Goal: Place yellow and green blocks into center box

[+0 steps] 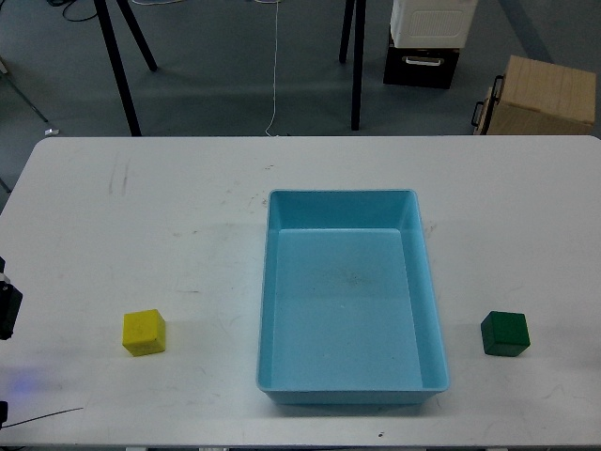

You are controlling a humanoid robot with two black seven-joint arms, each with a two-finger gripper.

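Observation:
A yellow block (144, 332) sits on the white table (141, 216) at the front left. A green block (505, 334) sits at the front right. The light blue box (349, 376) stands in the middle between them, and nothing lies in it. Only a dark sliver of my left gripper (6, 308) shows at the left edge, well left of the yellow block; its fingers cannot be told apart. My right gripper is out of view.
Beyond the table's far edge, on the floor, are black stand legs (120, 66), a black and white case (427, 38) and a cardboard box (540, 94). A thin cable (38, 418) lies at the table's front left corner.

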